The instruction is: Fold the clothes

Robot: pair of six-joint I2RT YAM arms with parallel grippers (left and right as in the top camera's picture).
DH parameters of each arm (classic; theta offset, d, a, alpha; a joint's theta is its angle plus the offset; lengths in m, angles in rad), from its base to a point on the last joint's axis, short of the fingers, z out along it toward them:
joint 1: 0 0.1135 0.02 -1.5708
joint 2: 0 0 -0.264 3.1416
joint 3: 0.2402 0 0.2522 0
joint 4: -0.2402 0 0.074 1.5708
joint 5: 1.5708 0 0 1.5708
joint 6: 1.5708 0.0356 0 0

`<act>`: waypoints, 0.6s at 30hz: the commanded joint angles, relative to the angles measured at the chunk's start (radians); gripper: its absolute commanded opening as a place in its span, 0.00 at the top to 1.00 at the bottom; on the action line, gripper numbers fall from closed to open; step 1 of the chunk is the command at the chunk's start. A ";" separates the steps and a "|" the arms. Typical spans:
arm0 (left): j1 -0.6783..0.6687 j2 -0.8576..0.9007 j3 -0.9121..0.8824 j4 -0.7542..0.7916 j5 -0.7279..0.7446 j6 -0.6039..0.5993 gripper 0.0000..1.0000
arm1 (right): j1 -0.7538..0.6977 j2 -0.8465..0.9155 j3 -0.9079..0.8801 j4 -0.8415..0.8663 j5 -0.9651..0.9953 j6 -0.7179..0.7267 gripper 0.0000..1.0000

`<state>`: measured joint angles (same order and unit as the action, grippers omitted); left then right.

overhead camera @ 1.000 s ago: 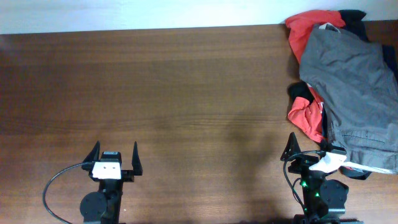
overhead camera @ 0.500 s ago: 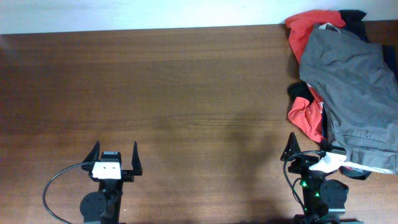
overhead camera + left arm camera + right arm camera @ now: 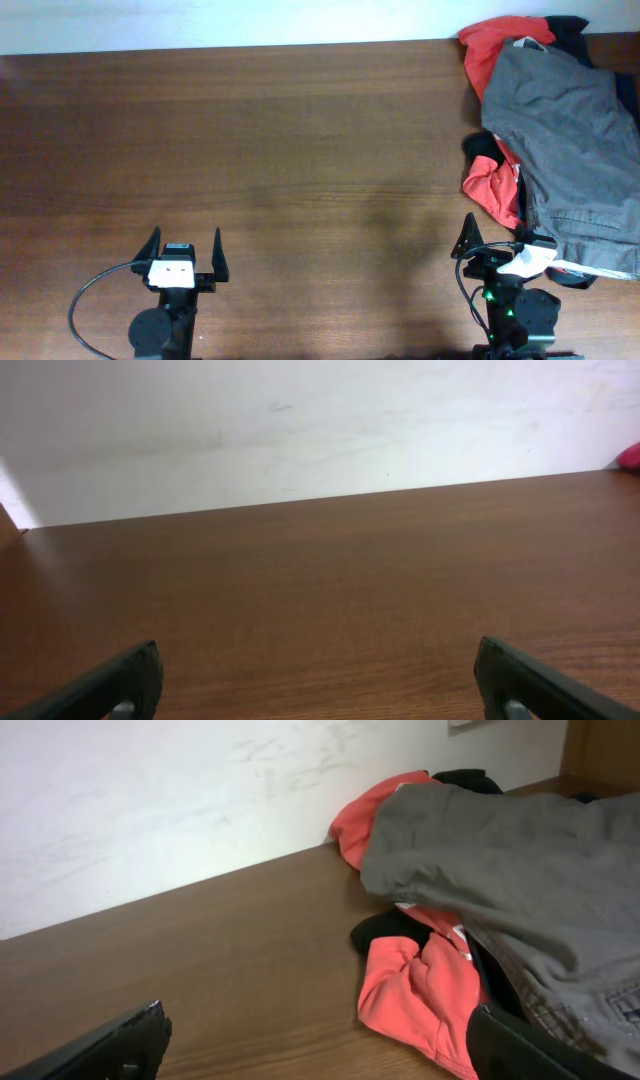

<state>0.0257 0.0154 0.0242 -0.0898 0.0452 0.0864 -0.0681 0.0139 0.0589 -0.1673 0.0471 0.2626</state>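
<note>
The clothes, grey-khaki shorts (image 3: pixel 575 150), lie wrinkled and spread on top of a pile at the table's right edge. In the right wrist view the shorts (image 3: pixel 520 870) fill the right side. My right gripper (image 3: pixel 498 240) stands open at the front of the table, just left of the pile's near end. Its right finger (image 3: pixel 510 1045) sits close against the pile's near edge, and nothing is between the fingers. My left gripper (image 3: pixel 186 245) stands open at the front left over bare wood (image 3: pixel 318 675), far from the pile.
A red T-shirt (image 3: pixel 490 185) pokes out from under the shorts on their left side and at the back. A dark garment (image 3: pixel 565 25) lies at the far end of the pile. The brown wooden table (image 3: pixel 300 150) ends at a white wall (image 3: pixel 300 430).
</note>
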 commanded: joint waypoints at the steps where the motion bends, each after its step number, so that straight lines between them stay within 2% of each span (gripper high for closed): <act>1: 0.005 -0.009 -0.009 0.014 0.036 0.016 0.01 | -0.005 -0.010 -0.011 0.045 -0.045 0.008 0.01; 7: 0.005 -0.008 -0.002 0.090 0.219 0.017 0.01 | -0.005 -0.009 0.028 0.122 -0.108 0.007 0.01; 10: 0.005 0.010 0.039 0.089 0.225 0.017 0.01 | -0.005 0.014 0.095 0.119 -0.108 -0.006 0.01; 15: 0.005 0.142 0.166 0.079 0.226 0.018 0.01 | -0.005 0.159 0.278 0.074 -0.107 -0.049 0.01; 18: 0.005 0.281 0.282 0.052 0.226 0.021 0.01 | -0.005 0.312 0.425 0.018 -0.108 -0.049 0.01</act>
<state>0.0257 0.1989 0.1986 -0.0284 0.2478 0.0898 -0.0681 0.2134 0.3611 -0.1223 -0.0513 0.2317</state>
